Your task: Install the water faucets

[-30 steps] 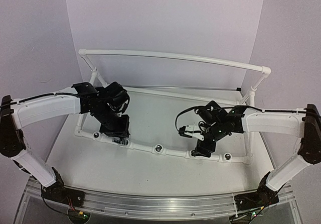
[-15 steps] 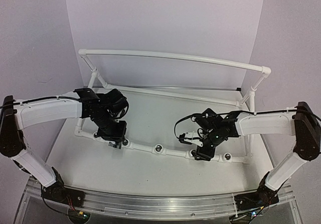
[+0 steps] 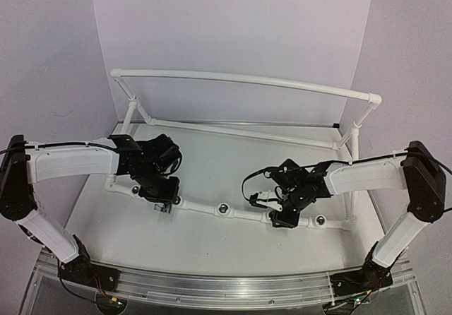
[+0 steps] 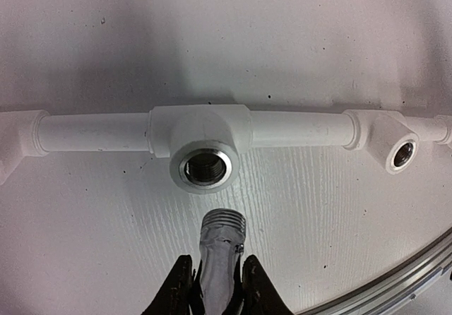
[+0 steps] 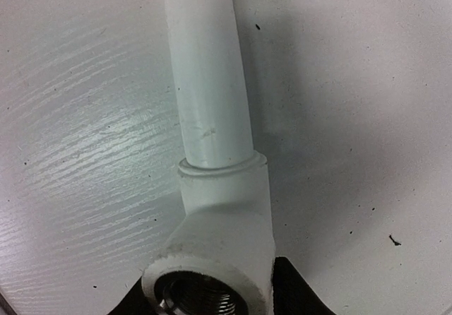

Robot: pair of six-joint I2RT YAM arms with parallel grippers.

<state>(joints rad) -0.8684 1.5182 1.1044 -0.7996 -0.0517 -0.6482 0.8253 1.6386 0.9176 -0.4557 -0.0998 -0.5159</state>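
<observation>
The silvery metal faucet [image 4: 221, 253], clamped by the left gripper [image 4: 215, 290], is aimed lengthwise at the white threaded socket [image 4: 205, 167] just beyond

Pale lilac backdrop walls [image 3: 233, 25], white tabletop [image 3: 212, 248] w/ dark specks, alu rail [image 3: 226, 288] at near edge

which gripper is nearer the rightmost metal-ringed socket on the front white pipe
Right. The right gripper sits just beside that socket; the left gripper, holding a silvery-grey metal faucet, is at the opposite end of the white pipe.
</observation>
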